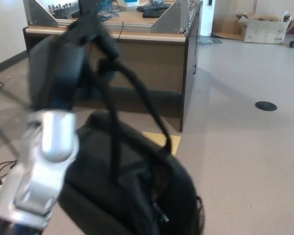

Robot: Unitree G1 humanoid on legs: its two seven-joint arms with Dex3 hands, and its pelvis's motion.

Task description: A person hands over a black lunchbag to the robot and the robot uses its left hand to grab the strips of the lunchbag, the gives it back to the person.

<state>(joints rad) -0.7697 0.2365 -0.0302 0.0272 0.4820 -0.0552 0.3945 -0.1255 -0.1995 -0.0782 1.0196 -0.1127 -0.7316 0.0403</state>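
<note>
My left hand is raised high at the upper left of the head view, blurred, with its silver wrist and forearm below it. The hand is shut on the black straps of the black lunchbag. The straps run down and to the right from the hand to the bag. The bag hangs off the floor under the hand and fills the lower middle of the picture. My right hand does not show. No person is in sight.
A wooden workbench with metal brackets and cables stands behind the bag. A yellow sheet lies on the floor at its corner. A cardboard box sits at the far right, a black floor disc nearer. Cables lie at the left.
</note>
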